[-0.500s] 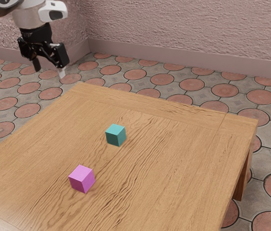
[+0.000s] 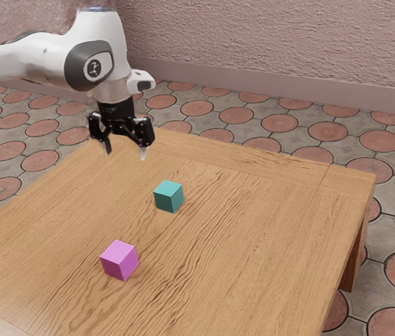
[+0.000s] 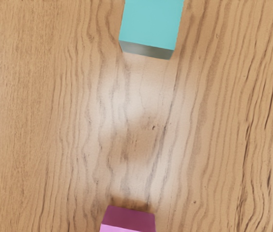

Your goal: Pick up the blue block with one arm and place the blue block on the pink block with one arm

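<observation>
The claw (image 2: 124, 145) hung above the table (image 2: 274, 238), close to its far edge and toward the exterior view's left, with both black fingers spread wide, pointing down and gripping nothing. The white arm (image 2: 50, 59) reached in from the exterior view's left. The blue block (image 2: 168, 196), teal in shade, sat flat on the wood nearer the camera and a little to the exterior view's right of the claw, apart from the fingers. The pink block (image 2: 119, 260) lay nearer again, well apart from the blue one. In the wrist view the blue block (image 3: 151, 23) and the pink block (image 3: 128, 223) lined up with bare wood between them. Round-patterned floor tiles (image 2: 281, 122) ran to the far wall (image 2: 288, 35)
</observation>
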{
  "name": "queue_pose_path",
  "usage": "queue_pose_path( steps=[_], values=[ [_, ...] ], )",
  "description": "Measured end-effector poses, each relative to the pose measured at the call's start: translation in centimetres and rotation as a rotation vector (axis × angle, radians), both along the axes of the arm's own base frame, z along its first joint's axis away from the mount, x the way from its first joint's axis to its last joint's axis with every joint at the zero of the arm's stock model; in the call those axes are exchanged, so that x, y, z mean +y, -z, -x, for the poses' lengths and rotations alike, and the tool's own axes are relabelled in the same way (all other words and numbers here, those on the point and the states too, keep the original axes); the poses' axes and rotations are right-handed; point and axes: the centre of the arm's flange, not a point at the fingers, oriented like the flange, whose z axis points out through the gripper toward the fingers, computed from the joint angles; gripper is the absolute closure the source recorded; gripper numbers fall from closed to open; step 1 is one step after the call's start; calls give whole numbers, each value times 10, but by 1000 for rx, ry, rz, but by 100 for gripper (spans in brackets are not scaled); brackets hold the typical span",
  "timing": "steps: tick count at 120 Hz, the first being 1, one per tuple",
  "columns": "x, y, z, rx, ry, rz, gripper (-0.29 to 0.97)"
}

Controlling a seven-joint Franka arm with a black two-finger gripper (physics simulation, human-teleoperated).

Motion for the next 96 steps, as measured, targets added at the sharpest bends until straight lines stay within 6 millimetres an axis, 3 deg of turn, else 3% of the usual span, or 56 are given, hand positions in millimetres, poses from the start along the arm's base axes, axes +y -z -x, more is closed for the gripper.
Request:
queue_pose_path(
  steps=[11,41,60,75,96],
  values=[
    [-1,37,-23,-11,-33,20,0],
    [-9,118,-59,-35,-88,77,0],
    [-14,144,-69,-59,-53,86,0],
    [-2,159,-76,-81,-11,83,0],
    [-1,185,-82,-93,67,80,0]
  ],
)
